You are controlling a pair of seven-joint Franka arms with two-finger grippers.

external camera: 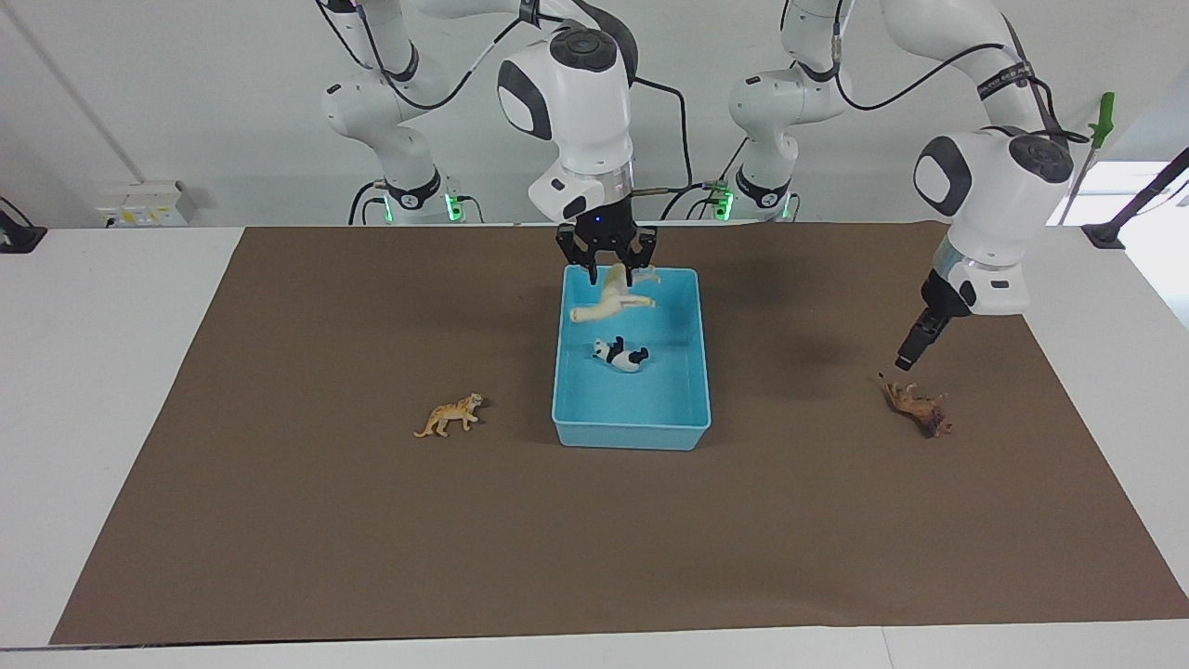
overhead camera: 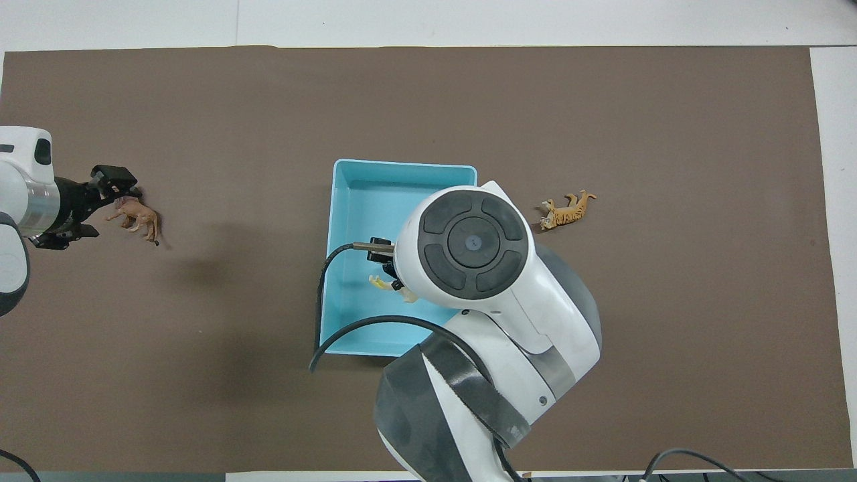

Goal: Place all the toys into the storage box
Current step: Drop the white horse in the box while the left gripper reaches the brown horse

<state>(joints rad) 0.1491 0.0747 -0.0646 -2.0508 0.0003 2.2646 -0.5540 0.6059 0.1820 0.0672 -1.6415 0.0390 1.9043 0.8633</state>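
White table (external camera: 111,390), brown mat (external camera: 372,557), plain white wall (external camera: 186,93), bright window (external camera: 1129,190)

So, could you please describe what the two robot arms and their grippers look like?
Both arms are glossy white with rounded segments, dark grey joint caps and black cables looped along the links. Green lights glow at their bases. The right gripper is black; the left gripper is black too, on a white wrist.

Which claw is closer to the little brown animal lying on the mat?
Left. The left claw hangs just above the brown animal at its end of the table. The right claw is over the blue box, at the cream horse.
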